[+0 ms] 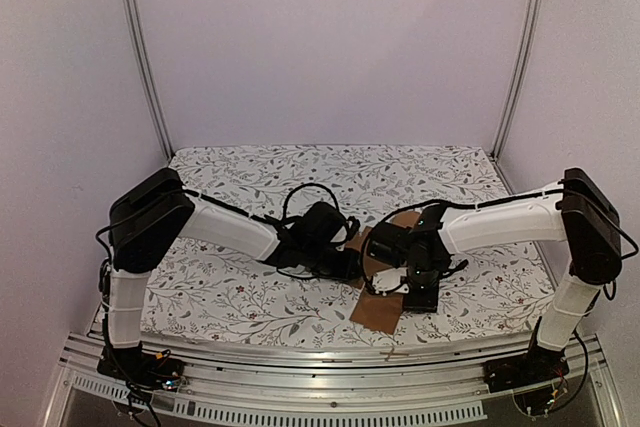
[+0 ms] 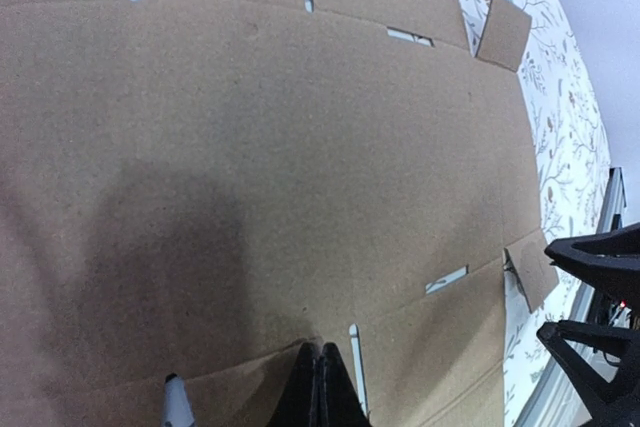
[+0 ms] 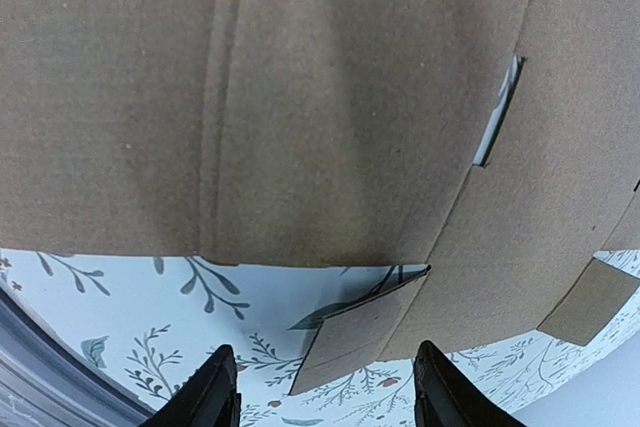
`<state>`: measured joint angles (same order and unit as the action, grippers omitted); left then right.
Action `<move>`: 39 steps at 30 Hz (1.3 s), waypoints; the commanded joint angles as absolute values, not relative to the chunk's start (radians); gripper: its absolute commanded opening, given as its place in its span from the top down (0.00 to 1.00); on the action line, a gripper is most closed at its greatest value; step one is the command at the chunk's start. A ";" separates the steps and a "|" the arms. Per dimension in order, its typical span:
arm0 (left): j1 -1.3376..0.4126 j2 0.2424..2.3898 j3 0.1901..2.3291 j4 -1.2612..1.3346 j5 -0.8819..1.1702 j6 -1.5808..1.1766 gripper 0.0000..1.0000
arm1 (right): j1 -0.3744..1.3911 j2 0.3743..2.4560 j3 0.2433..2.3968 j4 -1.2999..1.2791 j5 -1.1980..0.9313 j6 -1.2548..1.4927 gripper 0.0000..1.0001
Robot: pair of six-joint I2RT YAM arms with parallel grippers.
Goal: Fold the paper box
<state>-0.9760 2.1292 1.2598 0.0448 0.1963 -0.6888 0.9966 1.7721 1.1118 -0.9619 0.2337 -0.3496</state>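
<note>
The paper box is a flat brown cardboard sheet (image 1: 379, 309) with slits and creases, lying on the floral tablecloth between both arms. In the left wrist view the sheet (image 2: 300, 127) fills the frame. My left gripper (image 2: 322, 362) is shut, its tips together and touching the sheet at a crease beside a slit. It holds nothing I can see. In the right wrist view the sheet (image 3: 330, 97) lies ahead, and a small flap (image 3: 365, 337) sticks out over the cloth. My right gripper (image 3: 325, 387) is open, above the cloth, straddling that flap. In the top view the left gripper (image 1: 343, 263) and right gripper (image 1: 400, 277) meet over the sheet.
The floral tablecloth (image 1: 250, 177) covers the table. A metal rail (image 1: 330, 362) runs along the near edge, and upright frame posts (image 1: 145, 57) stand at the back corners. Black parts of the right gripper (image 2: 600, 327) show at the right of the left wrist view.
</note>
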 commanded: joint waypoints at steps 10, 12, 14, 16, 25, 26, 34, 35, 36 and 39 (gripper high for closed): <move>-0.963 2.198 1.224 -0.047 0.208 -0.672 1.00 | 0.926 1.775 1.111 -0.924 0.279 -0.352 0.78; -0.962 2.200 1.225 -0.045 0.211 -0.672 1.00 | 0.905 1.781 1.119 -0.941 0.246 -0.357 0.80; -0.960 2.201 1.224 -0.043 0.212 -0.670 1.00 | 0.886 1.791 1.124 -0.952 0.209 -0.360 0.82; -0.960 2.201 1.224 -0.043 0.213 -0.669 1.00 | 0.878 1.800 1.125 -0.952 0.192 -0.370 0.83; -0.960 2.207 1.221 -0.040 0.228 -0.664 1.00 | 0.875 1.744 1.138 -0.908 0.322 -0.426 0.82; -0.960 2.207 1.220 -0.036 0.228 -0.666 1.00 | 0.875 1.737 1.140 -0.900 0.339 -0.433 0.82; -0.960 2.212 1.218 -0.019 0.249 -0.667 1.00 | 0.876 1.714 1.102 -0.797 0.417 -0.467 0.82; -0.960 2.212 1.218 -0.019 0.250 -0.667 1.00 | 0.877 1.714 1.097 -0.789 0.422 -0.475 0.83; -0.960 2.212 1.217 -0.020 0.249 -0.665 1.00 | 0.876 1.715 1.091 -0.782 0.427 -0.479 0.83; -0.960 2.212 1.216 -0.023 0.250 -0.664 1.00 | 0.875 1.733 1.082 -0.779 0.424 -0.488 0.84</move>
<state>-0.9653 2.1460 1.2587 0.0856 0.2512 -0.6804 0.8768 1.7363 1.1027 -0.8211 0.3943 -0.4644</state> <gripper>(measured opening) 0.008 0.165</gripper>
